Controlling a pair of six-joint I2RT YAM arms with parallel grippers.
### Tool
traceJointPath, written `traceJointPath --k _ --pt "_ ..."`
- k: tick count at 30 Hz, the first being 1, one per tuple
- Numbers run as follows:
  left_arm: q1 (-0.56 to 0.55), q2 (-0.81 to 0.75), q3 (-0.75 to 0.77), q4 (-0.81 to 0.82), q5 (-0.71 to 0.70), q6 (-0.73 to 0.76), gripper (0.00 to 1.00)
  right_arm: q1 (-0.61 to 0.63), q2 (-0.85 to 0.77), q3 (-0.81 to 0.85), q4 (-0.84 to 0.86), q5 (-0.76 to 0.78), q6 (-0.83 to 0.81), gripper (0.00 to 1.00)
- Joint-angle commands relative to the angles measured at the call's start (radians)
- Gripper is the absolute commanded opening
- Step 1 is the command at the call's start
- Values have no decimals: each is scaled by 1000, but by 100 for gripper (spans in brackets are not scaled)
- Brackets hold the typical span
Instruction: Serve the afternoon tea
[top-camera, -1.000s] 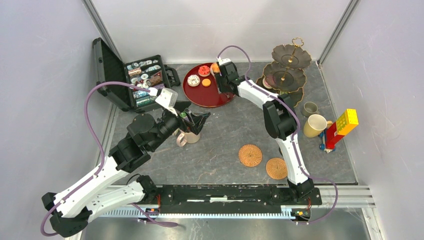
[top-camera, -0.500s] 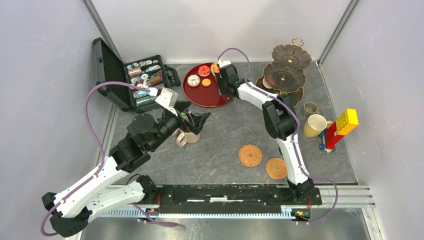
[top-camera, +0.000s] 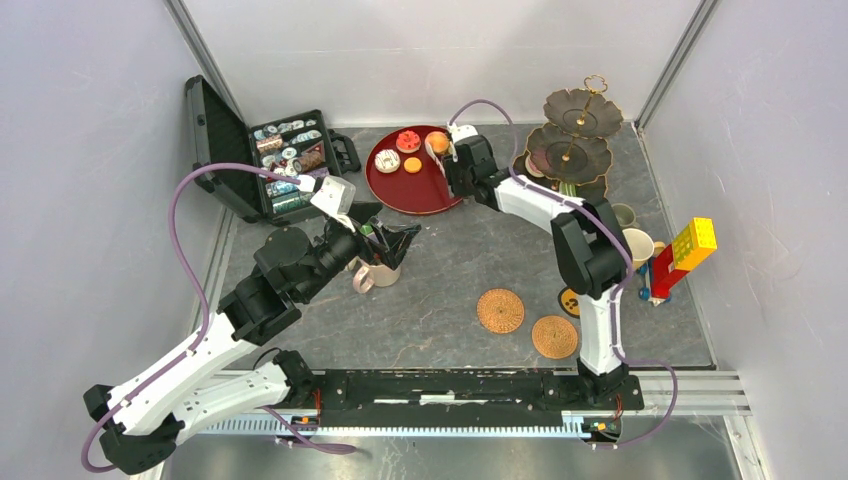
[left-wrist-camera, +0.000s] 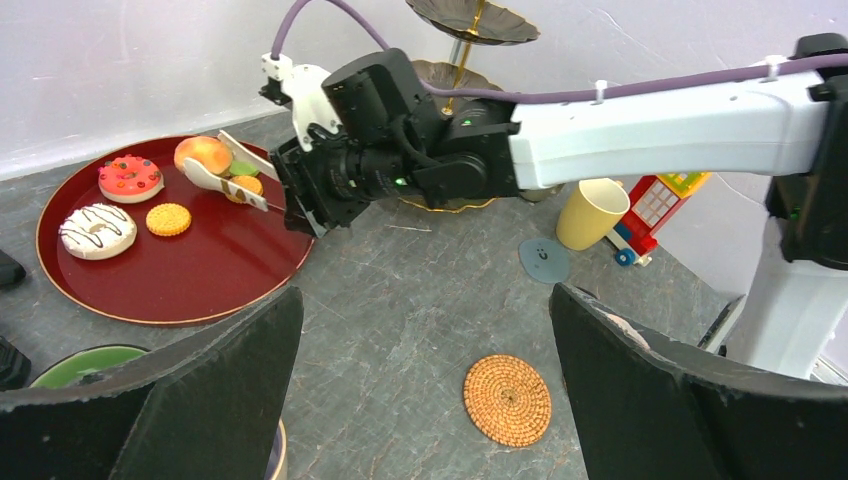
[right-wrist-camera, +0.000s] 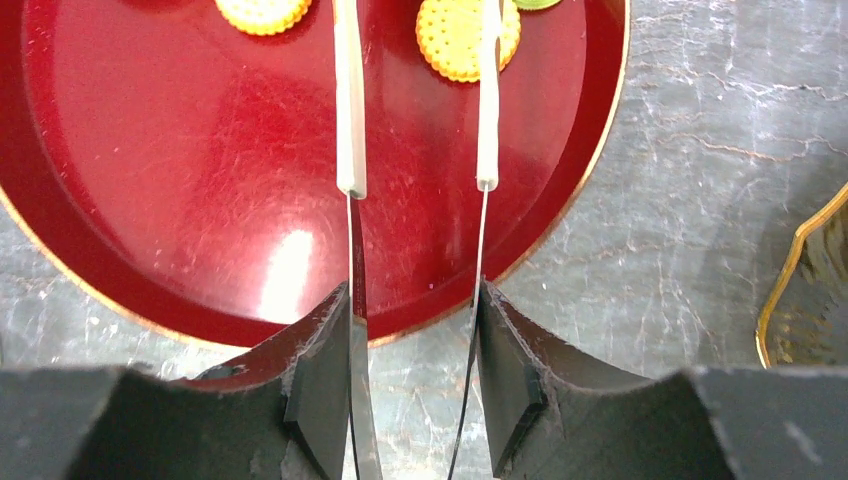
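Observation:
My right gripper (top-camera: 457, 165) (right-wrist-camera: 415, 300) is shut on a pair of metal tongs (right-wrist-camera: 350, 150) with white tips. The tongs reach over the red tray (top-camera: 392, 195), and their tips sit at a small orange biscuit (right-wrist-camera: 455, 35) beside a toy peach. I cannot tell whether the biscuit is lifted. On the tray lie a red doughnut (top-camera: 408, 140), a white doughnut (top-camera: 387, 160) and another orange biscuit (top-camera: 412, 165). The three-tier stand (top-camera: 570, 140) is at the back right. My left gripper (top-camera: 385, 235) (left-wrist-camera: 425, 330) hangs open over a beige mug (top-camera: 375, 272).
An open black case (top-camera: 285, 160) stands at the back left. Two woven coasters (top-camera: 500, 310) (top-camera: 553, 337) and a small blue disc (top-camera: 568, 297) lie mid-table. A yellow mug (top-camera: 630, 250), a small grey mug (top-camera: 620, 215) and a brick toy (top-camera: 685, 255) are at the right. A green-lined mug (left-wrist-camera: 80, 360) shows below my left gripper.
My right arm has swung its elbow to the right and carried the tongs slightly right over the tray, uncovering the blue disc. The left arm has not moved.

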Motion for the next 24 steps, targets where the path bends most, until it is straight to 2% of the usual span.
traceJointPath --k 1,6,17,21,24 --pt "4 -11 32 31 0 36 100 5 -145 -110 130 -46 -2 0" --pt "3 -17 32 32 3 35 100 7 -256 -233 163 -85 10 0" --pt "2 -26 32 31 -7 37 100 3 -650 -689 233 -103 8 0" --pt "2 -25 32 31 -5 36 100 -30 -802 -839 231 -52 61 0" --pt "2 -23 31 32 3 31 100 -89 -897 -932 271 -84 124 0"
